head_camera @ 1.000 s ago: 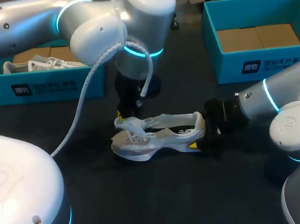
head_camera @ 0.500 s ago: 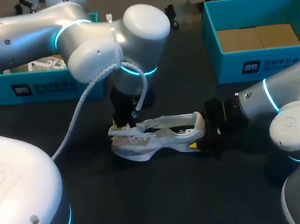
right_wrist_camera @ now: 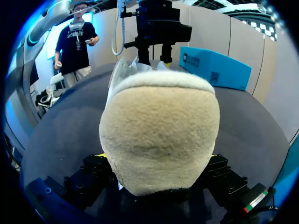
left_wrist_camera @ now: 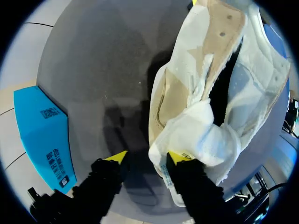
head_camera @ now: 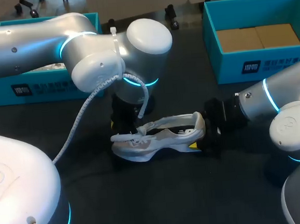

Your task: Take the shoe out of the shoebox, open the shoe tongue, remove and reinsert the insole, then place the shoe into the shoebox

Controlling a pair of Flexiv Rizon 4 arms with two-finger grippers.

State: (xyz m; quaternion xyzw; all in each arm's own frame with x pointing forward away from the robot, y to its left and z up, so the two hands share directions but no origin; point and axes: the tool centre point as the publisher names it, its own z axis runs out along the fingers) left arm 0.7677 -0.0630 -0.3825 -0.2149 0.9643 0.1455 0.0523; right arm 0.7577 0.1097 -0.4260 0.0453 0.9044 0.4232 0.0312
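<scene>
The white shoe (head_camera: 160, 137) stands upright mid-table, toe towards my left arm. Its tongue (left_wrist_camera: 205, 140) is folded out over the toe end, and the dark inside (left_wrist_camera: 224, 88) shows behind it. My left gripper (head_camera: 121, 128) stands over the toe. In the left wrist view this gripper (left_wrist_camera: 147, 157) is open, with bare table between its fingers and one fingertip (left_wrist_camera: 180, 156) against the tongue. My right gripper (head_camera: 201, 139) is at the heel. The fuzzy beige heel (right_wrist_camera: 159, 135) sits between its fingers, which press it from both sides.
A blue shoebox (head_camera: 44, 89) stands at the back left behind my left arm. A second blue shoebox (head_camera: 255, 67) with a brown cardboard floor stands at the back right. Dark table lies free in front of the shoe.
My left arm has come down and forward over the toe, drawing the tongue out flat. Its gripper, shut before, now stands open off the tongue. The right arm has not moved.
</scene>
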